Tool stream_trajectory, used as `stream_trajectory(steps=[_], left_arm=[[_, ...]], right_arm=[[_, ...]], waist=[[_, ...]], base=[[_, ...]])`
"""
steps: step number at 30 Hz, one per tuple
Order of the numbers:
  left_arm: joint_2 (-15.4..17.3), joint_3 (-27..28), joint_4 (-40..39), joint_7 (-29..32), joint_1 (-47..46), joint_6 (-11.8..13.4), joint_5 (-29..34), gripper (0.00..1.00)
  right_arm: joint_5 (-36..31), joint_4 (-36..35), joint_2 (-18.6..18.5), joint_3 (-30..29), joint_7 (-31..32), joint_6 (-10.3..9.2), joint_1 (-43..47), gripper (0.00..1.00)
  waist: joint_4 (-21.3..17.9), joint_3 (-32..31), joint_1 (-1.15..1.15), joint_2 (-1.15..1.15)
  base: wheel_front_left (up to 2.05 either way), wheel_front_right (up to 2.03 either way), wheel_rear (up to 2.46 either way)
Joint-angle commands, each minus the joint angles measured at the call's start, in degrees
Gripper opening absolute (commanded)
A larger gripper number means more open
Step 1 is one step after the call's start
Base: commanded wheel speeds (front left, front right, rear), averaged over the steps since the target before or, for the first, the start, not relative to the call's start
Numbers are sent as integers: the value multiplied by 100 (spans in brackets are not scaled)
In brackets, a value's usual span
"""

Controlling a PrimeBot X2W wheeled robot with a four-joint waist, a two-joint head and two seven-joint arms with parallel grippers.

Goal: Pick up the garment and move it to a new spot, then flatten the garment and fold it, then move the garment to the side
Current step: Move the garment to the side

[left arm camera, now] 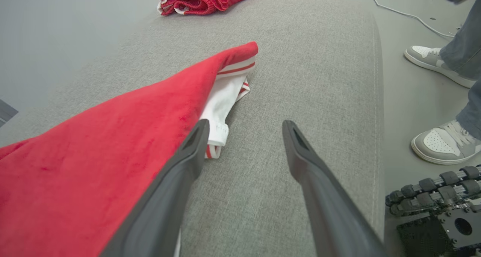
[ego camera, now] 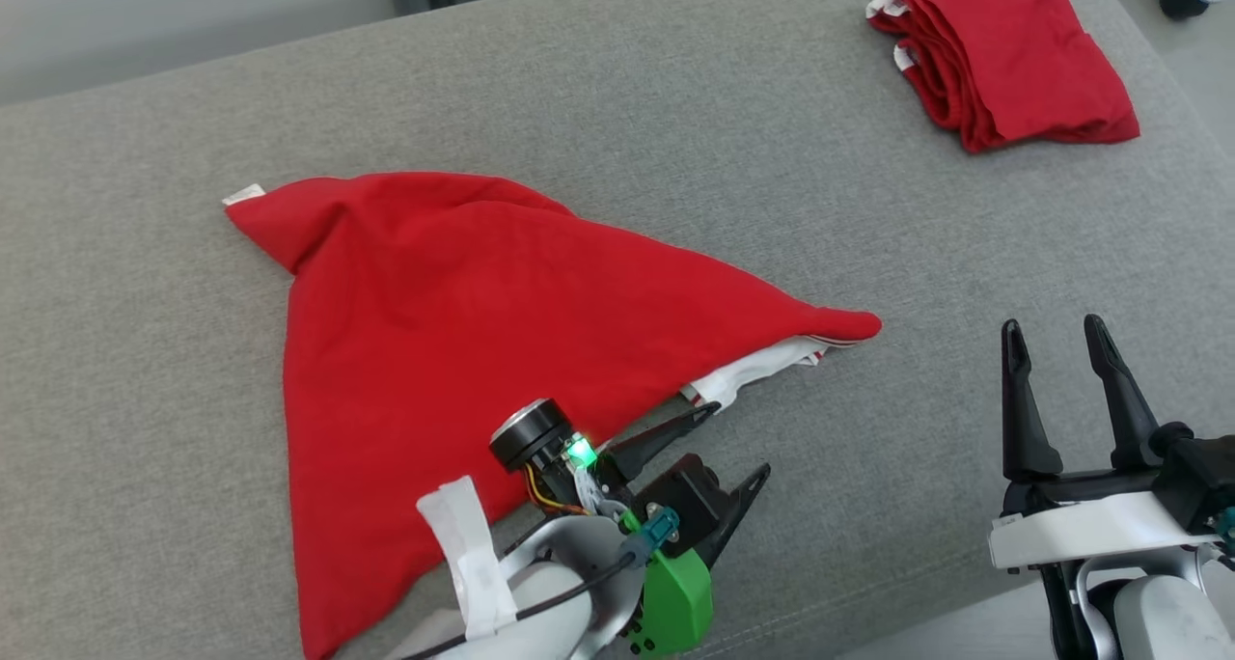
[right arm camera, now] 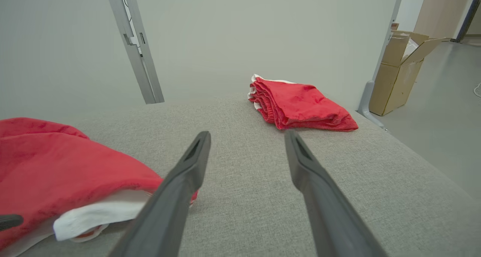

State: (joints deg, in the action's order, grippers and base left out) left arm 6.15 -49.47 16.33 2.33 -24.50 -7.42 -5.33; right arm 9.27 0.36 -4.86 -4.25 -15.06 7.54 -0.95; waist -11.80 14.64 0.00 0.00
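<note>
The garment (ego camera: 463, 313) is red with white, red-striped trim. It lies spread in a rough triangle on the grey padded surface (ego camera: 675, 139), one corner pointing right (left arm camera: 240, 52). My left gripper (ego camera: 743, 440) stands open at the garment's near edge, its left finger against the cloth and nothing between the fingers (left arm camera: 191, 151). Further right, over bare surface, my right gripper (ego camera: 1054, 343) is open and empty. In the right wrist view the garment (right arm camera: 56, 163) lies to the left of that gripper (right arm camera: 246, 140).
A stack of folded red garments (ego camera: 1003, 52) sits at the far right corner (right arm camera: 300, 105). The surface's near edge drops to the floor, where a person's shoes (left arm camera: 443, 142) stand. A cardboard box (right arm camera: 402, 69) is beyond the far corner.
</note>
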Motion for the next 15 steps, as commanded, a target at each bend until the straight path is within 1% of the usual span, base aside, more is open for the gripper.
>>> stream_trajectory(steps=[1, 6, 11, 15], left_arm=[[-20, -23, 195, -110, -180, -2, 69, 100], [-142, -15, 940, -383, -518, 135, 93, 100], [-188, 11, 1439, -544, -772, 296, 161, 100], [-206, -10, 1743, -666, -919, 320, 158, 100]], right_arm=[[16, 16, 29, 4, -16, -11, -72, 100], [22, 52, 93, -34, -16, -11, -11, 100], [18, 48, 120, -58, -15, -11, -29, 100], [-4, 42, 134, -41, -16, -11, -42, 100]], waist=[[-272, 220, 0, 0], [-364, 211, 0, 0], [-388, 176, 0, 0], [-383, 159, 0, 0]], base=[[0, 0, 0], [0, 0, 0], [0, 0, 0], [0, 0, 0]])
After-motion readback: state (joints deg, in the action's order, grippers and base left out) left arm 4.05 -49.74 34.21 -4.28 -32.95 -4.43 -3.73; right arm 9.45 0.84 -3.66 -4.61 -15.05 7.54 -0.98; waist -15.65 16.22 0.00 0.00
